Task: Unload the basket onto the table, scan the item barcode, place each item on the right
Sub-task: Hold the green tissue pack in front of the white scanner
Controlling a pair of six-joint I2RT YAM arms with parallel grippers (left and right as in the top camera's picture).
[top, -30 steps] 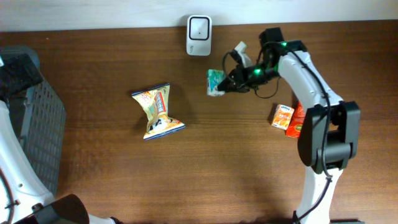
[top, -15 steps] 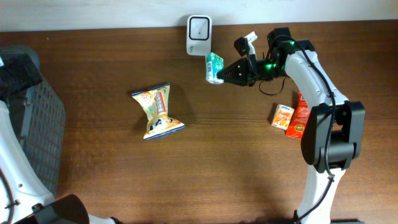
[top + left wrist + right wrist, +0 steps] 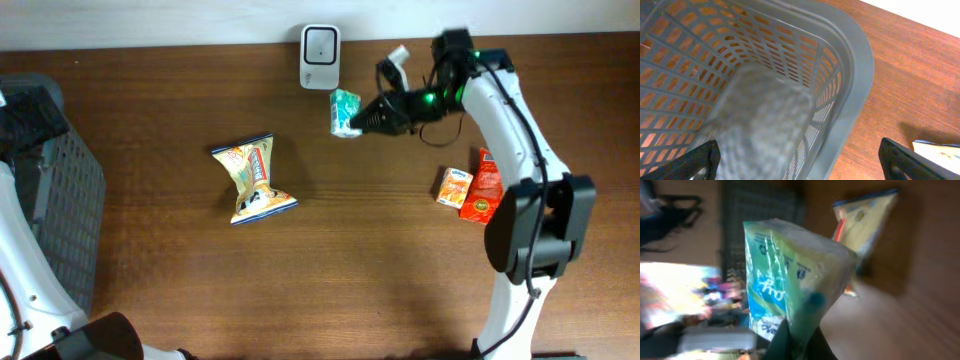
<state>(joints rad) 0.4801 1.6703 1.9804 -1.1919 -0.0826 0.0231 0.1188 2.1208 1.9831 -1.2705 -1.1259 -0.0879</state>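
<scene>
My right gripper point(image 3: 362, 119) is shut on a small green and white packet point(image 3: 345, 112), holding it above the table just below and right of the white barcode scanner point(image 3: 320, 43) at the back edge. In the right wrist view the packet point(image 3: 790, 290) fills the middle, pinched at its lower edge by the right gripper point(image 3: 799, 342). My left gripper point(image 3: 800, 160) hangs wide open over the rim of a grey basket point(image 3: 857, 75), with nothing between its fingers.
A yellow snack bag point(image 3: 252, 180) lies left of centre. A small orange carton point(image 3: 453, 187) and a red packet point(image 3: 483, 186) lie at the right. The grey basket point(image 3: 60, 215) stands at the table's left edge.
The right gripper has lifted the green packet higher. The left arm has not moved.
</scene>
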